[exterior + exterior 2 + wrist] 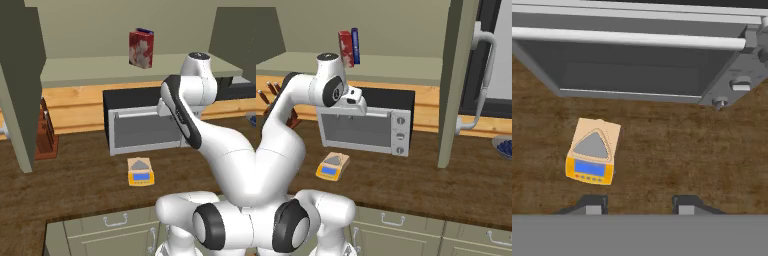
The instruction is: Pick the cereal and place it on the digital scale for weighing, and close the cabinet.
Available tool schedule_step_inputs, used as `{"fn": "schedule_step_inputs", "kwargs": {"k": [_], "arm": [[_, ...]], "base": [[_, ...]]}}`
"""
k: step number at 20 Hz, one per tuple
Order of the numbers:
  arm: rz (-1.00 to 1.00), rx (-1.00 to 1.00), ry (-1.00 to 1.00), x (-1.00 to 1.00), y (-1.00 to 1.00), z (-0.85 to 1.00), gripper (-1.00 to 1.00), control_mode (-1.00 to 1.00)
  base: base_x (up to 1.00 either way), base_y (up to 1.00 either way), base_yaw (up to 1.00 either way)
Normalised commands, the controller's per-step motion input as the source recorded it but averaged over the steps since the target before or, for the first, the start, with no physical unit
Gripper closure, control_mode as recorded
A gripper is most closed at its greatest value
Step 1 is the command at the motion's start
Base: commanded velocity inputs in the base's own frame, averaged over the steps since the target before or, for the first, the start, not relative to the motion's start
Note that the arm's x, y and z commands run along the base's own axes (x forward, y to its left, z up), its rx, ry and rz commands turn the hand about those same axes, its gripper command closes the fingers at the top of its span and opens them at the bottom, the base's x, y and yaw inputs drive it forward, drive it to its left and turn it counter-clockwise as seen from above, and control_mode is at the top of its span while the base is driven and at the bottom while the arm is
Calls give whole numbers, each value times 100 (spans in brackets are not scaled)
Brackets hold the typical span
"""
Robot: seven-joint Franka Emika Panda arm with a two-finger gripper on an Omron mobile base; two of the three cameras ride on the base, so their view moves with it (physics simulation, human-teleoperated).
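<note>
The cereal (141, 48) (346, 48), a red box with a pale pattern, stands upright on the shelf inside the open olive-green cabinet (20, 85) (456, 75). The digital scale (140, 171) (332, 166) (593, 151) lies flat on the wooden counter in front of the oven, yellow-orange with a grey plate and blue display. My gripper (640, 206) (357, 111) hangs over the counter near the oven's front, pointing down, well below the cereal. Its fingers stand apart with nothing between them; the scale lies ahead and to the left of them in the hand view.
A dark toaster oven (142, 127) (366, 122) (637, 65) sits behind the scale. A slim blue box (355, 45) stands next to the cereal. A knife block (45, 132) is at the left, a bowl (503, 147) at the far right. The open cabinet doors hang over the counter on both sides.
</note>
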Motion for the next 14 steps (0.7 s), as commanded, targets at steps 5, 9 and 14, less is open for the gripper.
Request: {"fn": "schedule_step_inputs", "kwargs": {"k": [5, 9, 14], "arm": [[1, -1, -5, -30, 7, 0, -100, -100], [3, -2, -29, -61, 17, 40, -100, -100], [7, 0, -40, -42, 3, 83, -100, -100]], "base": [[0, 0, 0], [0, 0, 0], [0, 0, 0]]}}
